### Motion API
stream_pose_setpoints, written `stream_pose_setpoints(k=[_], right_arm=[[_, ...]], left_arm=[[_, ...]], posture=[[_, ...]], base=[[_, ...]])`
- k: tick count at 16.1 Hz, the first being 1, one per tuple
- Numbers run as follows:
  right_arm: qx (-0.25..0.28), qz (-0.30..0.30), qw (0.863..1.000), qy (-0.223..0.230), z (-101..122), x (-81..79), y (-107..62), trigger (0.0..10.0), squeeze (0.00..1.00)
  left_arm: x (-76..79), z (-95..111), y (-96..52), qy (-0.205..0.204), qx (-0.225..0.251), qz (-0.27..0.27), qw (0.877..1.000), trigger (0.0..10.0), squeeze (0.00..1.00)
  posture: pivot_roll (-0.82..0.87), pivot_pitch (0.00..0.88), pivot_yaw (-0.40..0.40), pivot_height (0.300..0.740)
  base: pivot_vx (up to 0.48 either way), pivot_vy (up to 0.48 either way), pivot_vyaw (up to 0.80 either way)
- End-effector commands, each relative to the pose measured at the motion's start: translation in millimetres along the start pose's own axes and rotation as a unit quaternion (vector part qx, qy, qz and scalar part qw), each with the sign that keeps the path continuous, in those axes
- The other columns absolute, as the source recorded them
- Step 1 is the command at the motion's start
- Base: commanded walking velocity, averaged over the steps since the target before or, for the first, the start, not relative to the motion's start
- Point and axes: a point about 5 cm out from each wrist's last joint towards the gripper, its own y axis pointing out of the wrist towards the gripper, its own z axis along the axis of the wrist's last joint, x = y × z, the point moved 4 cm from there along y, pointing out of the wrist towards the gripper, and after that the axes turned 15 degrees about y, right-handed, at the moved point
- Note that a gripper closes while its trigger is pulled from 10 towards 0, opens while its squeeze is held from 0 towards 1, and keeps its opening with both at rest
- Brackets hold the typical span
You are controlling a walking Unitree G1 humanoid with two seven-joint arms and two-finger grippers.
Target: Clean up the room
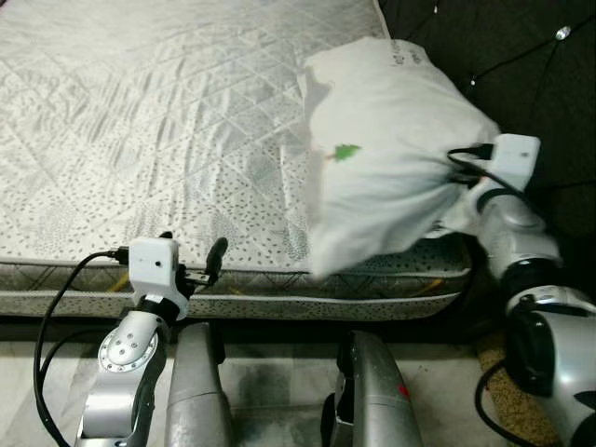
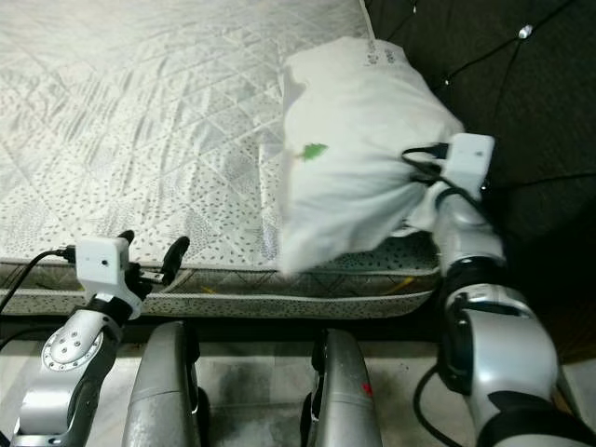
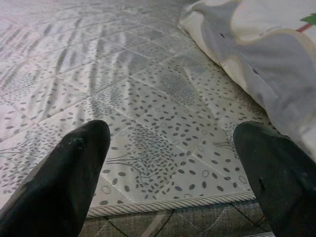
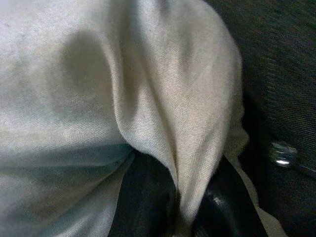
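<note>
My right pincer (image 4: 182,197) is clamped on a fold of the white pillow (image 1: 391,149), which sits at 1 o'clock on the quilted mattress (image 1: 140,121). My left pincer (image 1: 191,256), fingers apart, hovers at the mattress edge, 7 o'clock.

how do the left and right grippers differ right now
The left gripper is open with nothing between its fingers; the right gripper is shut on a fold of the white pillow.
The left gripper sits low at the mattress front edge; the right gripper is up at the mattress's right corner, against the pillow.
Both have two black fingers and a white wrist camera box.
</note>
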Motion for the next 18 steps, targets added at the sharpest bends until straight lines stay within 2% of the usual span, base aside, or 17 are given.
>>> stream_pose_setpoints(k=[1,2,3,4,5,7,9,11,12,13,14,15,17,18], right_arm=[[0.063,-0.027,0.998,-0.007,34.2,13.2,0.4,0.0,0.00],[0.055,-0.047,0.997,-0.023,24.0,25.2,-2.5,0.0,0.00],[0.046,-0.050,0.997,-0.026,14.4,29.7,-4.4,0.0,0.00],[0.026,-0.054,0.998,-0.030,-6.9,37.4,-9.6,0.0,0.00],[0.000,-0.049,0.998,-0.027,-39.0,43.5,-20.9,0.0,0.00],[-0.011,-0.043,0.999,-0.017,-59.7,43.9,-31.8,0.0,0.00],[-0.024,-0.012,0.999,-0.020,-84.0,32.4,-49.9,0.0,0.00],[-0.035,0.021,0.999,-0.025,-95.0,20.0,-56.8,0.0,0.00],[-0.037,0.050,0.998,-0.030,-97.2,7.2,-56.6,0.0,0.00],[-0.033,0.078,0.996,-0.033,-91.2,-5.5,-50.3,0.0,0.00],[-0.029,0.089,0.995,-0.038,-86.3,-10.5,-46.2,0.0,0.00],[-0.012,0.106,0.993,-0.054,-68.7,-19.1,-34.8,0.0,0.00],[0.025,0.089,0.992,-0.081,-29.2,-15.4,-17.8,0.0,0.00],[0.050,0.056,0.993,-0.092,-2.3,-4.3,-11.0,0.0,0.00]], left_arm=[[0.1,-4.6,-0.3,0.000,-0.009,0.001,1.000,10.0,0.00],[-1.0,-6.6,-0.5,0.000,-0.012,0.003,1.000,10.0,0.00],[-1.5,-7.6,-0.7,0.001,-0.014,0.004,1.000,10.0,0.00],[-2.1,-9.4,-1.4,0.003,-0.016,0.004,1.000,10.0,0.00],[-2.6,-12.0,-2.0,0.005,-0.020,0.004,1.000,10.0,0.00],[-2.8,-13.2,-1.7,0.008,-0.021,0.002,1.000,10.0,0.00],[-2.4,-14.5,0.4,0.011,-0.021,-0.002,1.000,10.0,0.00],[-1.5,-14.9,2.7,0.012,-0.021,-0.005,1.000,10.0,0.00],[-0.9,-15.3,5.4,0.013,-0.020,-0.006,1.000,10.0,0.00],[-0.3,-15.2,7.2,0.013,-0.019,-0.007,1.000,10.0,0.00],[0.0,-15.2,8.0,0.013,-0.019,-0.008,1.000,10.0,0.00],[0.1,-15.0,9.3,0.014,-0.017,-0.007,1.000,10.0,0.00],[-2.5,-14.8,11.0,0.015,-0.015,-0.001,1.000,10.0,0.00],[-4.9,-14.8,11.5,0.016,-0.014,0.004,1.000,10.0,0.00]], posture=[[0.10,0.085,-0.081,0.574],[0.10,0.085,-0.080,0.574],[0.10,0.085,-0.078,0.574],[0.10,0.085,-0.076,0.574],[0.10,0.085,-0.070,0.574],[0.09,0.084,-0.066,0.574],[0.08,0.076,-0.059,0.574],[0.08,0.071,-0.057,0.574],[0.08,0.062,-0.053,0.574],[0.08,0.060,-0.051,0.574],[0.08,0.058,-0.051,0.574],[0.08,0.050,-0.054,0.574],[0.09,0.039,-0.062,0.574],[0.10,0.035,-0.066,0.574]], base=[[0.000,0.000,0.00],[0.000,0.000,0.00],[0.000,0.000,0.00],[0.000,0.000,0.00],[0.000,0.000,0.00],[0.000,0.000,0.00],[0.000,0.000,0.00],[0.000,0.000,0.00],[0.000,0.000,0.00],[0.000,0.000,0.00],[0.000,0.000,0.00],[0.000,0.000,0.00],[0.000,0.000,0.00],[0.000,0.000,0.00]])
